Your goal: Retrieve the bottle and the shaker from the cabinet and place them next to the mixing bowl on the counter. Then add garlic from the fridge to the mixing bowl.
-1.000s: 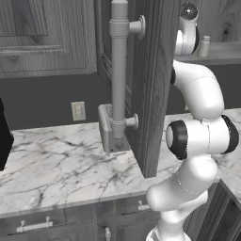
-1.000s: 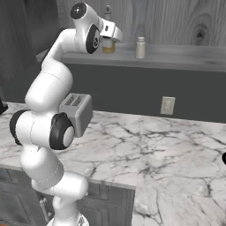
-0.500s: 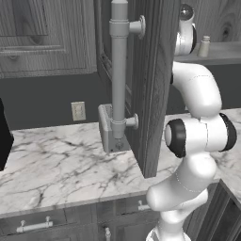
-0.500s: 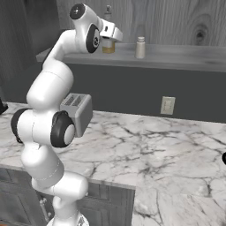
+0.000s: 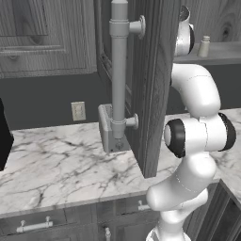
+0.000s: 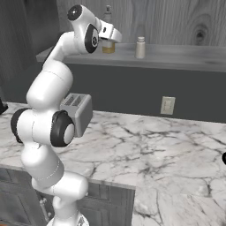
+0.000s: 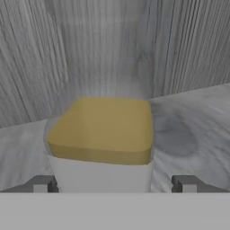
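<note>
Gripper (image 7: 114,184) spread wide, bottle (image 7: 102,143) between fingers, ungrasped. Risk: closing off-centre tips bottle, knocks shaker (image 6: 140,47) off shelf (image 6: 176,55).

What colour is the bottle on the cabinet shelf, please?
The bottle is amber-yellow, clearest in the hand view.

Glossy white rounded arm (image 6: 46,95) segments, black joint rings, dark fingertips (image 7: 42,183).

A grey toaster (image 6: 78,112) stands on the marble counter (image 6: 167,150) against the dark back wall. A wall outlet (image 6: 167,105) is mounted above the counter. An open cabinet door (image 5: 153,84) carries a vertical bar handle (image 5: 119,70). Drawers (image 5: 33,226) sit below the counter edge.
</note>
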